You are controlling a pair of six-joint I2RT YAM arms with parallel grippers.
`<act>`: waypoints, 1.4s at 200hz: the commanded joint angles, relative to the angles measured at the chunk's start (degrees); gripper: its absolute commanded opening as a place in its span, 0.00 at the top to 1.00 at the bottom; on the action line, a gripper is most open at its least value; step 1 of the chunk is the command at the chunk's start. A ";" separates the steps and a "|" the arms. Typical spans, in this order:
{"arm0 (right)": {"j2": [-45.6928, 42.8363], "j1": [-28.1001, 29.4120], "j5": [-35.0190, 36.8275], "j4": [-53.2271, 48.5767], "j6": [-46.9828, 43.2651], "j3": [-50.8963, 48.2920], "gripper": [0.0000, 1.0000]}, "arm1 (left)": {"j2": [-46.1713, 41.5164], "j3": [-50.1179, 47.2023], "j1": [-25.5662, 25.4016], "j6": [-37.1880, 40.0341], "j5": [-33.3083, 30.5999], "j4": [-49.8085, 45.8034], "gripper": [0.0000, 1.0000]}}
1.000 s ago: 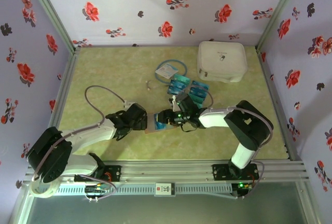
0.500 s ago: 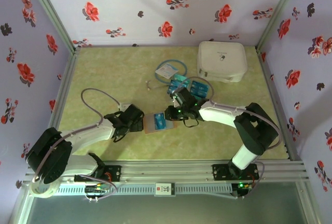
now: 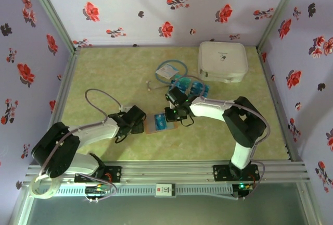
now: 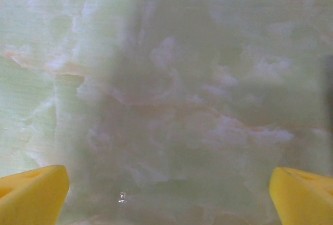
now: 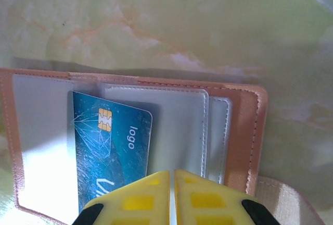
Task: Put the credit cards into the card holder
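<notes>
Right wrist view: the right gripper [image 5: 171, 177] has its jaws pressed together; just ahead of its tips the card holder [image 5: 237, 126] lies open, one blue credit card [image 5: 109, 152] in a clear sleeve [image 5: 179, 131]. The left gripper [image 4: 166, 196] is spread wide above the table [image 4: 171, 79]

There was one brown card holder [image 3: 152, 126] on the counter [image 3: 104, 74]. One blue card [image 5: 112, 147] sat inside it. Just behind the card holder lay a small heap of more blue cards [image 3: 199, 87], too bunched up to count. Farther behind the card holder were one pale blue packet [image 3: 166, 71] and one big white case [image 3: 222, 61]. Two robot arms, the left arm [image 3: 93, 130] and the right arm [image 3: 213, 109], met at the card holder.
</notes>
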 commanded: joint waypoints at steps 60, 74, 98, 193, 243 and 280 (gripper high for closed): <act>3.27 1.90 0.65 -2.10 -0.60 3.93 0.89 | 5.25 3.26 0.88 2.34 -0.38 -0.38 0.00; 3.79 2.22 0.42 -2.14 -0.51 4.42 0.89 | 5.86 3.67 0.88 2.60 -0.19 -0.22 0.00; 4.33 3.00 0.32 -2.15 -0.34 5.08 0.89 | 6.32 3.94 0.88 2.84 0.09 0.15 0.00; 7.09 5.92 0.24 -3.04 -0.30 8.73 0.89 | 5.47 3.07 0.87 2.93 0.52 1.00 0.00; 5.54 6.15 3.00 -4.23 -0.81 7.62 0.88 | 5.44 3.62 0.82 3.37 0.57 1.53 0.00; 2.36 5.01 4.65 -3.44 0.17 3.95 0.86 | 5.46 4.25 1.35 4.38 0.61 2.07 0.00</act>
